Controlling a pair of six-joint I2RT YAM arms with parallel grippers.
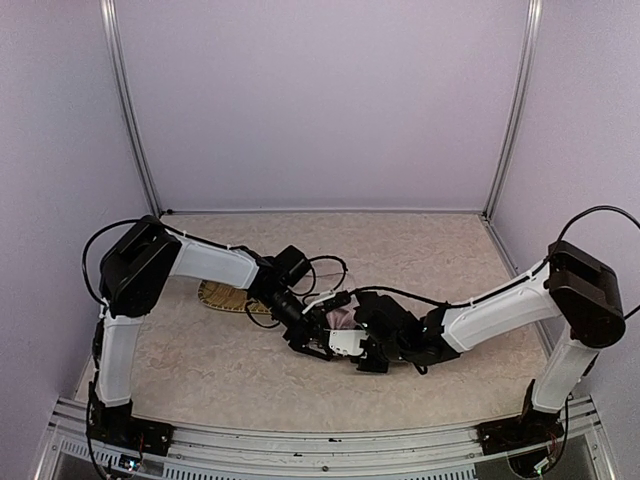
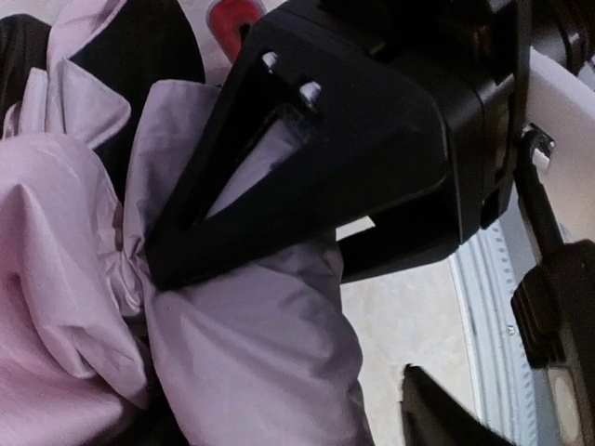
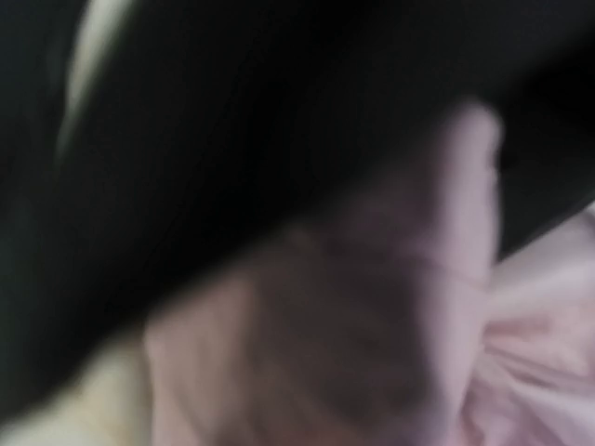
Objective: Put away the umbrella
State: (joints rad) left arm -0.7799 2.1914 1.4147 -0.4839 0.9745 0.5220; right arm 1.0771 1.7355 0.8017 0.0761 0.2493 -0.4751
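Observation:
The umbrella (image 1: 338, 320) lies bunched at the table's middle, with only a little pale pink fabric showing between the two grippers. In the left wrist view its pink fabric (image 2: 74, 307) and black lining fill the left side. My right gripper (image 1: 352, 345) pinches a gathered fold of it, and its black fingertips (image 2: 158, 269) meet on the cloth. My left gripper (image 1: 303, 335) is right beside it with its jaws apart. The fabric lies between them. The right wrist view is blurred and shows pink fabric (image 3: 548, 307).
The woven yellow bamboo tray (image 1: 222, 297) lies on the table behind the left forearm, left of the umbrella. Cables loop above the grippers (image 1: 330, 270). The table's metal front rail (image 2: 483, 307) shows in the left wrist view.

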